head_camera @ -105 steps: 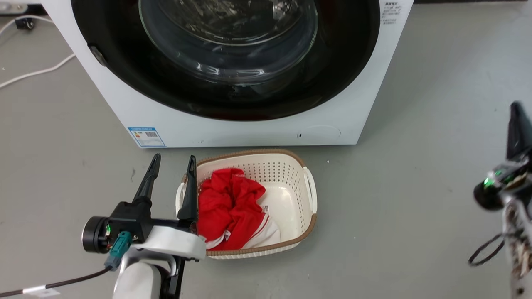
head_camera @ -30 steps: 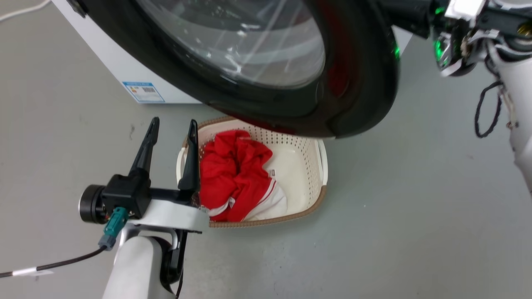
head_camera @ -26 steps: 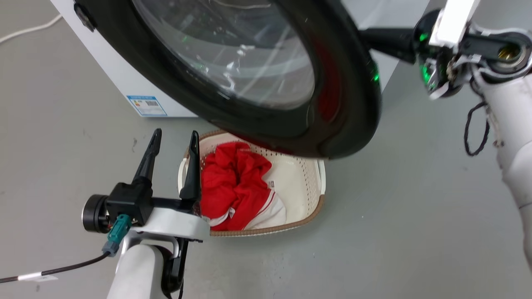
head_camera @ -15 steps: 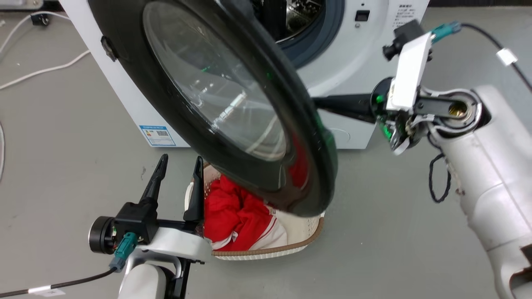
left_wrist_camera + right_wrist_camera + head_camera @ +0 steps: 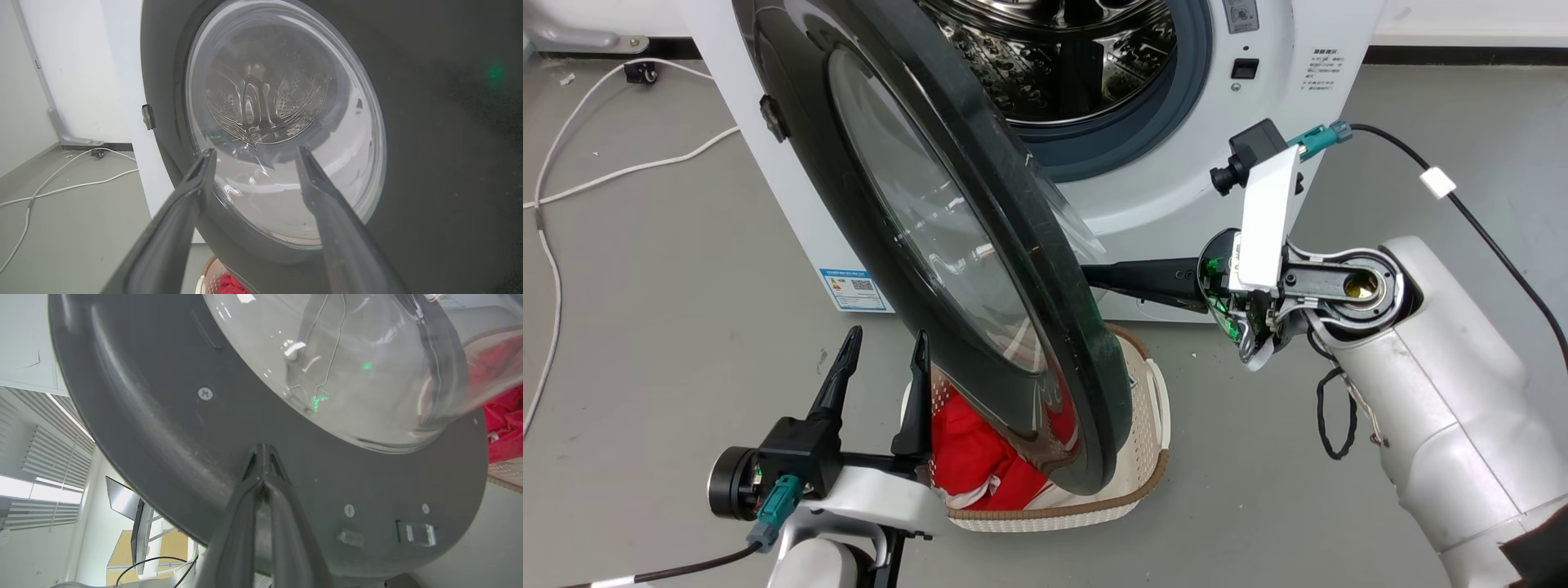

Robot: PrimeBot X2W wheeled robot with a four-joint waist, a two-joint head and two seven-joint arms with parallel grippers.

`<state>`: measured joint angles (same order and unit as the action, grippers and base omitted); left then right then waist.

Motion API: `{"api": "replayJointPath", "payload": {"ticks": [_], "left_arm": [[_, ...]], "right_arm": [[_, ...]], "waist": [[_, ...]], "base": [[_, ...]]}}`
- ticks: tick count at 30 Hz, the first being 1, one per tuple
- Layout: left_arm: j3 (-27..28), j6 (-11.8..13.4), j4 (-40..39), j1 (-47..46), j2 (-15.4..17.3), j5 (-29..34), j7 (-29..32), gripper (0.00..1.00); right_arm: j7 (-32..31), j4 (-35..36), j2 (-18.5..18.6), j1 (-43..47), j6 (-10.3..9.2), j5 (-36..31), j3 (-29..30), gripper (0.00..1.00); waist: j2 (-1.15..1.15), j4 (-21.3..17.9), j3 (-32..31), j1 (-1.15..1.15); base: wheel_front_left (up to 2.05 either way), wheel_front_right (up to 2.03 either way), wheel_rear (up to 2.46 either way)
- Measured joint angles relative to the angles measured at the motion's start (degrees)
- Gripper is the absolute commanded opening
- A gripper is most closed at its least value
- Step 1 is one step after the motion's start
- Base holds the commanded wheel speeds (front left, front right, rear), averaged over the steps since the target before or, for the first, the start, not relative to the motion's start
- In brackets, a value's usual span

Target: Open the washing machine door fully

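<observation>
The large round glossy black washing machine door (image 5: 980, 269), a clear glass bowl at its centre, stands swung out from the big white front-loading washing machine (image 5: 1176, 196), hinged at its 9 o'clock side; the right gripper (image 5: 261, 451), fingers pressed together and empty, touches the door's grey inner face from 3 o'clock; the left gripper (image 5: 887, 336) sits at 7 o'clock, fingers spread, holding nothing.

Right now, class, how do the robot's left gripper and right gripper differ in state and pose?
The left gripper is open; the right gripper is shut. The left gripper touches nothing, facing the outer side of the washing machine door; the right gripper's tips are against its inner side. Both have long dark fingers.
</observation>
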<state>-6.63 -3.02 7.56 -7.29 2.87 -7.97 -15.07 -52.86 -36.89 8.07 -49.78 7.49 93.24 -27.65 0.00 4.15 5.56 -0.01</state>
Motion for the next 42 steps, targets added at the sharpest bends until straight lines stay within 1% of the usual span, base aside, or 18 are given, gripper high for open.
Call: {"api": "replayJointPath", "payload": {"ticks": [4,7,14,20,24,27,31,32,33,34,38,40,42], "left_arm": [[-0.19,0.11,-0.02,0.00,0.00,-0.37,0.00,1.00],[-0.26,0.29,-0.02,0.00,0.00,-0.51,0.00,1.00],[-0.21,0.57,0.14,0.12,0.01,-0.88,0.00,1.00],[0.38,0.58,0.26,1.15,-0.01,-0.85,0.00,1.00],[0.64,0.58,0.51,1.43,-0.02,-0.86,0.00,1.00],[0.76,0.58,0.62,2.12,-0.02,-0.86,0.00,1.00],[0.89,0.57,0.73,2.55,0.00,-0.88,0.00,1.00],[0.90,0.57,0.74,2.68,-0.01,-0.87,0.00,1.00],[0.98,0.57,0.74,2.86,0.00,-0.87,0.00,1.00],[1.03,0.56,0.73,3.06,-0.01,-0.86,0.00,1.00],[1.31,0.51,0.76,3.53,0.00,-0.70,0.00,1.00],[1.32,0.41,0.93,3.53,-0.02,-0.23,0.00,1.00],[1.49,0.40,1.04,3.54,-0.01,-0.23,0.00,1.00]], "right_arm": [[2.63,0.76,-0.09,0.85,0.00,-0.01,0.67,0.00],[7.54,3.20,0.47,1.37,0.00,-1.23,2.31,0.00],[21.00,9.67,3.77,7.36,0.00,-2.01,10.21,0.00],[28.09,16.36,6.67,17.52,0.00,0.11,17.45,0.00],[32.11,20.85,7.76,25.75,0.00,1.56,21.92,0.00],[35.48,24.86,7.73,32.38,0.00,2.55,25.18,0.00],[40.44,30.02,5.82,41.42,0.00,1.64,27.42,0.00],[41.98,30.93,5.28,43.36,0.00,0.97,27.89,0.16],[43.12,31.99,4.66,45.17,0.00,0.58,28.18,0.73],[44.34,32.82,4.10,46.68,0.00,-0.40,28.17,1.00],[49.86,33.96,2.80,50.77,0.00,-7.43,26.74,1.00],[53.42,33.59,2.69,52.17,0.00,-12.70,26.05,1.00],[57.16,32.65,2.88,52.64,0.00,-19.45,25.46,1.00]], "waist": [[0.00,0.00,-0.07,0.00],[0.00,-0.08,-0.13,0.00],[0.00,-0.48,-1.17,0.00],[0.00,-1.28,-2.34,0.01],[0.00,-1.43,-3.33,0.01],[0.00,-1.38,-4.15,0.01],[0.00,-1.32,-4.87,0.01],[0.00,-1.36,-4.99,0.01],[0.00,-1.44,-5.06,0.01],[0.00,-1.54,-5.09,0.01],[0.00,-2.14,-5.30,0.01],[0.00,-2.31,-5.46,0.01],[0.00,-2.46,-5.62,0.01]], "base": [[0.00,0.00,0.00],[0.00,0.00,0.00],[0.00,0.00,0.00],[0.00,0.00,0.00],[0.00,0.00,0.00],[0.00,0.00,0.00],[0.00,0.00,0.00],[0.00,0.00,0.00],[0.00,0.00,0.00],[0.00,0.00,0.00],[0.00,0.00,0.00],[0.00,0.00,0.00],[0.00,0.00,0.00]]}}
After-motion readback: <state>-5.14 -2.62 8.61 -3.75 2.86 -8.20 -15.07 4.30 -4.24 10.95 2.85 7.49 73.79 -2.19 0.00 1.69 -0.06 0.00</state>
